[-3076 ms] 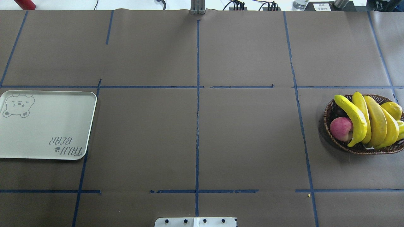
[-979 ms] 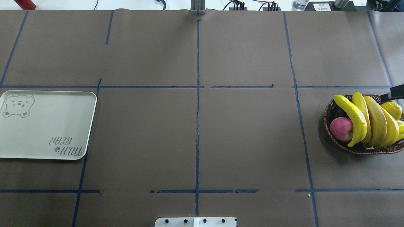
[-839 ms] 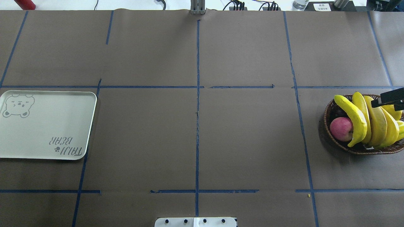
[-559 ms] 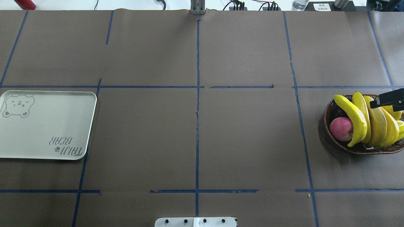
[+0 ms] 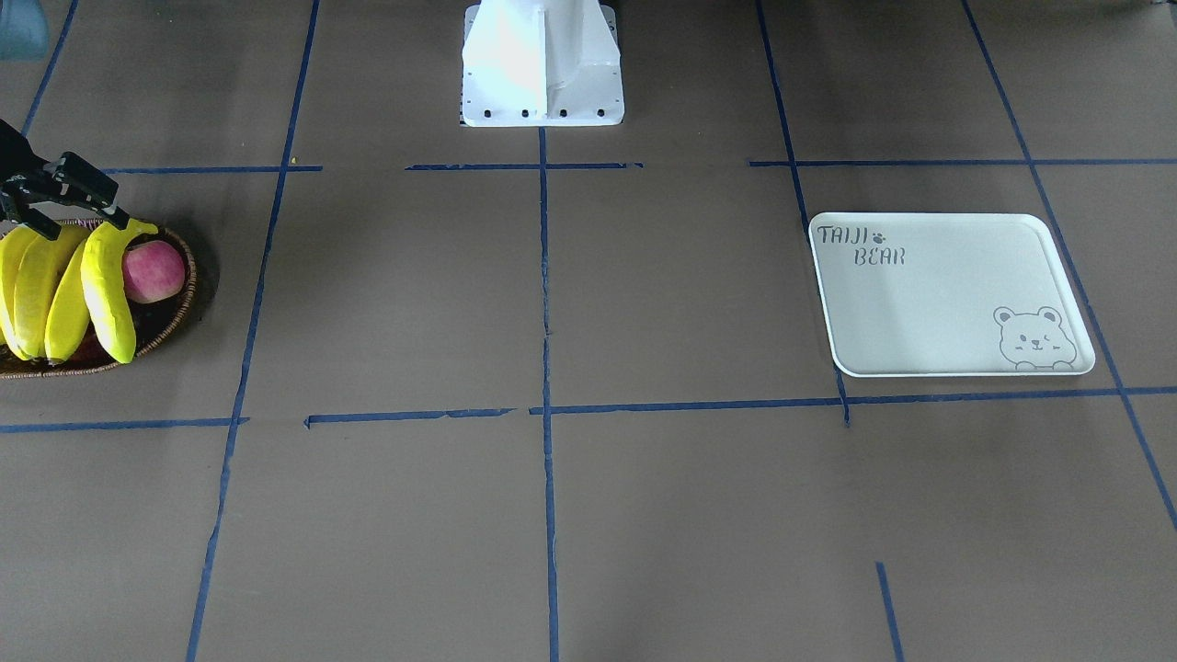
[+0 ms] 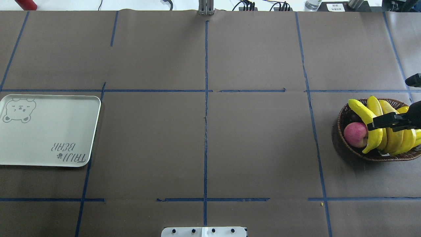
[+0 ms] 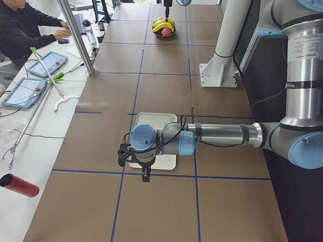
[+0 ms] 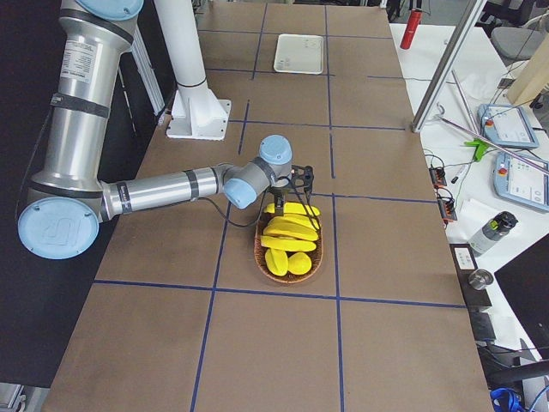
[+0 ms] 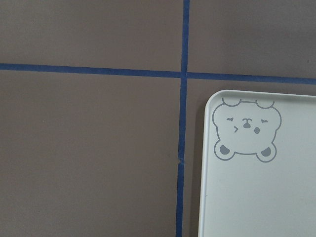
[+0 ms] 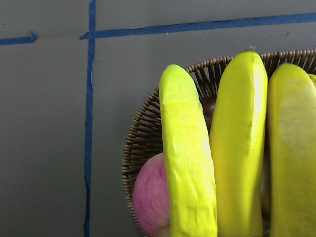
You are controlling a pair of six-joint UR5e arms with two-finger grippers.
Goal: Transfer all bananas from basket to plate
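Several yellow bananas (image 6: 360, 110) lie side by side in the brown wicker basket (image 6: 341, 122) at the table's right end, next to a pink apple (image 6: 355, 134). They also show in the front view (image 5: 101, 285) and right wrist view (image 10: 187, 163). My right gripper (image 5: 69, 216) hangs open just above the bananas' ends, holding nothing; one of its fingers (image 6: 378, 121) crosses the bananas. The white bear plate (image 6: 49, 131) lies empty at the left end. My left gripper (image 7: 145, 174) hovers by the plate's (image 9: 261, 197) corner; I cannot tell whether it is open.
The robot's white base (image 5: 542, 64) stands at the middle of the near edge. A red cylinder (image 6: 26, 4) and cables lie beyond the far edge. An operator (image 7: 25, 25) sits at a side table with tablets. Blue tape lines cross the brown table cover.
My right gripper came in from the right edge and moved over the basket, now across the bananas. The bananas, apple and plate have not moved.
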